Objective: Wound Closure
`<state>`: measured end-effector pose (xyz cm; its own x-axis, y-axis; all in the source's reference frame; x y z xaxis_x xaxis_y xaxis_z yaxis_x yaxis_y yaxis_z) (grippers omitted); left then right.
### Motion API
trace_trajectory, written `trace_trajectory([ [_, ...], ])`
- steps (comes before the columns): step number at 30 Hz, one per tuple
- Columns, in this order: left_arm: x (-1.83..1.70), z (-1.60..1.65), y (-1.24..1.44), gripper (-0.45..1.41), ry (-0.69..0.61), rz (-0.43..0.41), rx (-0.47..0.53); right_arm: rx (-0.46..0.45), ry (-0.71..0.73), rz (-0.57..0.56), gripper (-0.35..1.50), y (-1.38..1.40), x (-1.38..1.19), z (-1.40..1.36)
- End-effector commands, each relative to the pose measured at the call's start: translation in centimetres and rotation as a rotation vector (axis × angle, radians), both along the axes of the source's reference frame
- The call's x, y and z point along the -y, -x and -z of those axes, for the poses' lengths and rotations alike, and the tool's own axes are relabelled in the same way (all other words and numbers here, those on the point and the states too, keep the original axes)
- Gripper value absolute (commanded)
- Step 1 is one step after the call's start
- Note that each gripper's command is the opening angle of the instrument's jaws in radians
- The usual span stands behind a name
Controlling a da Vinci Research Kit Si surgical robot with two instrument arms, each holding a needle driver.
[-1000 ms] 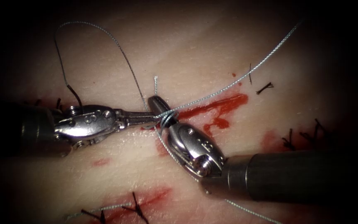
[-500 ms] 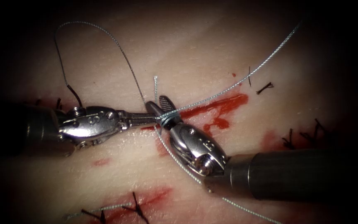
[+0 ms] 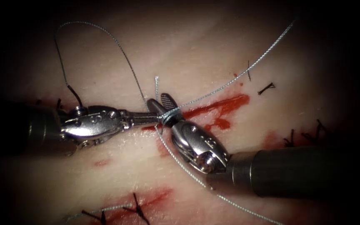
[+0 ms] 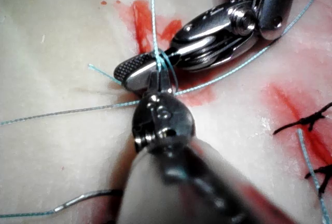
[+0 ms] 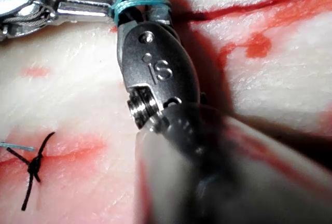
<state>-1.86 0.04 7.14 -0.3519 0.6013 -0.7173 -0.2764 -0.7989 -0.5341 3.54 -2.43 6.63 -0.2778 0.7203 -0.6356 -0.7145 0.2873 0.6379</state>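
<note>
Thread (image 3: 213,91), pale blue, coils around right tool's (image 3: 163,102) parted fingers.

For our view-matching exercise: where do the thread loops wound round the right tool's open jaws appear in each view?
Endoscope view: the thread loops circle the base of the right tool jaws, at the left tool tip.
Left wrist view: loops just beyond the left tool's tip.
Right wrist view: loops just ahead of the right tool's body.
Shared landmark: the red fluid streak beside them.
</note>
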Motion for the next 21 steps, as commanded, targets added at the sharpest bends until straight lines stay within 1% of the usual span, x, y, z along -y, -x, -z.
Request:
trace_trajectory([
  [1, 0.04, -0.05, 0.05, -0.45, -0.006, 0.002, 0.001, -0.001, 0.0, 0.001, 0.39, -0.09, 0.0, -0.03],
  [16, 0.05, -0.04, 0.06, -0.45, -0.022, 0.014, -0.004, -0.006, -0.005, 0.023, 0.37, -0.2, -0.1, 0.02],
  [18, 0.06, -0.04, 0.06, -0.45, -0.021, 0.014, -0.004, -0.009, -0.005, 0.034, 0.29, -0.21, -0.11, 0.02],
  [21, 0.06, -0.04, 0.06, -0.45, -0.021, 0.014, -0.004, -0.01, -0.005, 0.037, 0.27, -0.22, -0.12, 0.02],
])
